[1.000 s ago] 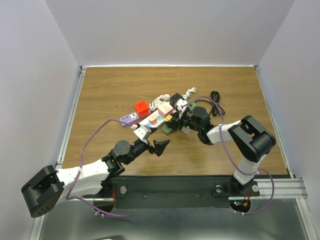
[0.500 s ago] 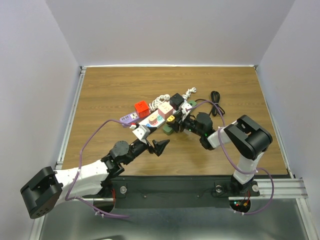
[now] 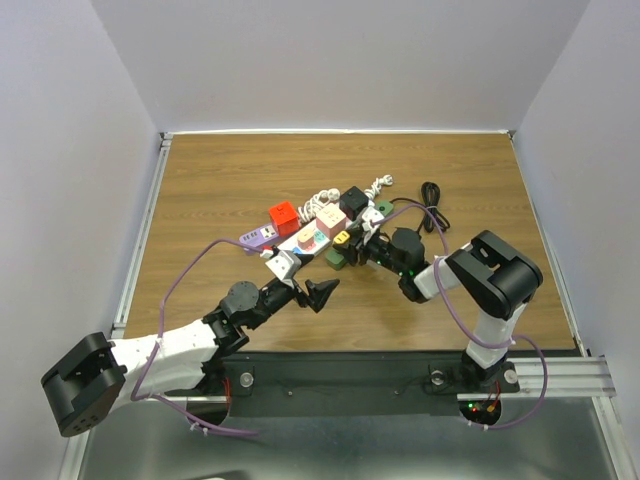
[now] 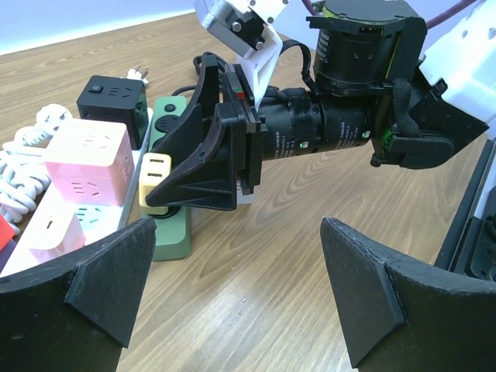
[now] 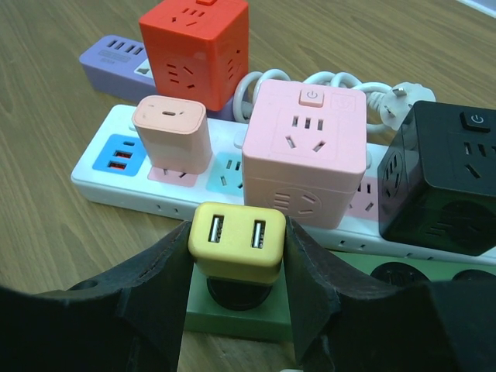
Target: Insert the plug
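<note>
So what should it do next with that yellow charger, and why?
Probably press straight down a little. The right arm's jaws are shut on the yellow USB charger, which sits over a round socket in the green power strip, and it does not look fully seated.

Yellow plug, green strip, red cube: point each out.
yellow plug [image 5: 236,232], right wrist view, on its USB face.
green strip [image 5: 232,319], right wrist view, on its top, below the plug.
red cube [image 5: 195,58], right wrist view, on its front face.
</note>
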Tool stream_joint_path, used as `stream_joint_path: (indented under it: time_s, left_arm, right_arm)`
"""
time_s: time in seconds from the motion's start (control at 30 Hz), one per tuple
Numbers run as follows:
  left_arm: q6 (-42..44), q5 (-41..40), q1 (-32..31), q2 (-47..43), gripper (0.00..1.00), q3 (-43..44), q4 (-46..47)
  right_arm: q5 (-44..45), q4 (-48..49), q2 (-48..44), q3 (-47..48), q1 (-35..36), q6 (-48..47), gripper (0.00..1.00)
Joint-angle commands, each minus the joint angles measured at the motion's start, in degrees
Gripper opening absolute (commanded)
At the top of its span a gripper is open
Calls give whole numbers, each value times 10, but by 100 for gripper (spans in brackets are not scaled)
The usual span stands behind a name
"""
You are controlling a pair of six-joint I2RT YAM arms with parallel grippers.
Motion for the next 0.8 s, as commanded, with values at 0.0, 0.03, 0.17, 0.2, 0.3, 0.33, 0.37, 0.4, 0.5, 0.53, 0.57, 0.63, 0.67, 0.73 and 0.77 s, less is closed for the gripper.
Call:
stream_joint_path:
  time_s: [0.0,0.03,0.17,0.2,0.3,0.33,0.37,0.4,0.5,0.53,0.57,0.63,0.67,0.73,0.77]
  left_arm:
    - [4,9,1,-5,98,-1,30]
    - [2,10,1,-5,98,-1,30]
    - [0,12,1,-8,98,-2,31]
    - [-1,12,1,-8,98,-2,30]
    - [-2,31,1,-12,98,-4,31]
    - [-2,33,1,-13,98,-5,32]
    - [-1,32,1,-13,98,-5,33]
    - [-1,35,1,-13,98,-6,34]
    - [-4,39,1,-17,98,-8,34]
    - [-5,41,1,-20,98,-9,35]
    - [-6,42,1,-20,98,-11,36]
    - [-7,42,1,-24,97,-13,37]
    - [-7,43,1,-27,98,-14,38]
    - [-7,44,1,-30,98,-15,38]
    - [-7,44,1,-34,98,-17,38]
  right_arm:
    - [31,-143,26,-18,6,17,1]
    - [32,-159,22,-4,7,17,0]
    - [35,-207,11,14,7,20,0]
    - [41,-230,7,19,7,19,0]
    - [60,-267,-9,26,7,19,1]
    - [64,-282,-14,30,7,17,0]
    - [68,-302,-17,34,7,16,1]
    - [69,-309,-22,37,7,18,0]
    - [77,-332,-25,46,8,22,0]
    - [76,-335,-23,47,10,24,0]
    - [78,-338,-23,49,12,24,1]
    - [79,-343,-14,49,15,24,0]
    - [83,-350,-10,54,18,24,1]
    - [95,-360,0,62,28,24,0]
    - [103,-367,12,66,32,22,0]
